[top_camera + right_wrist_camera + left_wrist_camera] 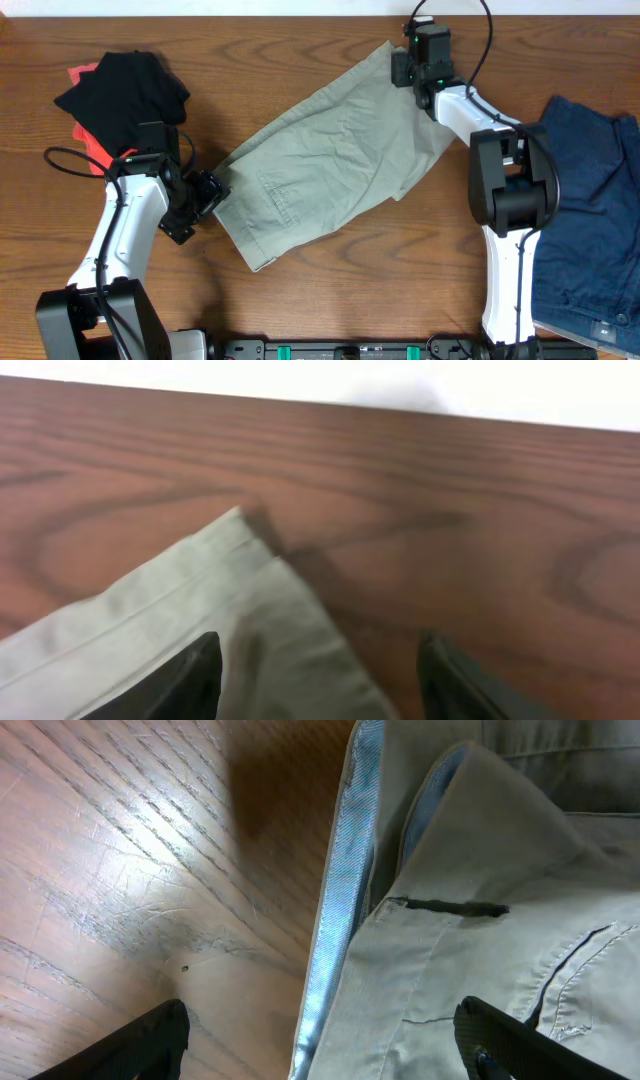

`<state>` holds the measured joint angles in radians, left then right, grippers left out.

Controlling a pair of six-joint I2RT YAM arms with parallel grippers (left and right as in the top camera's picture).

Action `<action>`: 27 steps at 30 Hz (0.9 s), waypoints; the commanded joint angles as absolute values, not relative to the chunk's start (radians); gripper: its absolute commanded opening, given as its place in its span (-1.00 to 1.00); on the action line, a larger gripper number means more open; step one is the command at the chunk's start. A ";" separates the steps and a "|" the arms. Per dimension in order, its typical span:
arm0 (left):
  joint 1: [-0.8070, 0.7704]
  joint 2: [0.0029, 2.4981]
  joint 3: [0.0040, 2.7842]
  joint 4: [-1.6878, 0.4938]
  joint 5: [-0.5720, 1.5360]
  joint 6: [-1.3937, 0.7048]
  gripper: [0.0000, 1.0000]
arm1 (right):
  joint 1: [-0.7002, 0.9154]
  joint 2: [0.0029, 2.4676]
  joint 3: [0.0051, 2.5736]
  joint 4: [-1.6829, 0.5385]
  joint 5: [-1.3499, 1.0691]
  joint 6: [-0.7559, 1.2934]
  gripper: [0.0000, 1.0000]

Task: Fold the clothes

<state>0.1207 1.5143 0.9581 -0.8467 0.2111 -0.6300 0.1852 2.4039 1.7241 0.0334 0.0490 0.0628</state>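
Note:
The khaki-beige shorts (330, 160) lie flat and diagonal across the table's middle, back pocket up. My left gripper (205, 195) is open at the waistband end; in the left wrist view its jaws (320, 1035) straddle the waistband edge (335, 920), one finger over bare wood, one over fabric. My right gripper (405, 65) is open at the far leg hem; in the right wrist view its fingers (320, 670) straddle the hem corner (250, 560). Neither holds the cloth.
A black garment (125, 95) lies on an orange-red piece (90, 140) at the far left. Navy denim (590, 220) lies at the right, beside my right arm's base. The table's back edge shows in the right wrist view (400, 410).

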 commanded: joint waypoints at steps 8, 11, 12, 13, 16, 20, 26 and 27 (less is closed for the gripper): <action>0.123 1.517 0.964 -0.848 0.213 -0.621 0.73 | 0.194 2.447 1.759 0.014 0.033 0.050 0.00; 0.123 1.517 0.964 -0.848 0.213 -0.621 0.73 | 0.196 2.447 1.759 0.007 0.034 0.050 -0.27; 0.123 1.517 0.964 -0.848 0.214 -0.621 0.72 | 0.196 2.447 1.759 0.007 0.034 0.050 -0.45; 0.123 1.517 0.964 -0.849 0.213 -0.621 0.73 | 0.196 2.447 1.759 0.007 0.034 0.050 -0.68; 0.123 1.517 0.964 -0.849 0.214 -0.621 0.73 | 0.197 2.446 1.759 0.007 0.034 0.051 -0.98; 0.123 1.517 0.964 -0.852 0.214 -0.621 0.73 | 0.207 2.420 1.767 0.007 0.034 0.051 -0.98; 0.123 1.517 0.964 -0.852 0.214 -0.621 0.73 | 0.231 2.329 1.808 0.007 0.054 0.040 -0.98; 0.123 1.517 0.964 -0.852 0.214 -0.621 0.73 | 0.233 2.314 1.814 0.007 0.054 0.038 -0.98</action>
<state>0.1207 1.5143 0.9581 -0.8486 0.2111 -0.6300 0.2142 2.4176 1.7607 0.0025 0.0410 0.0505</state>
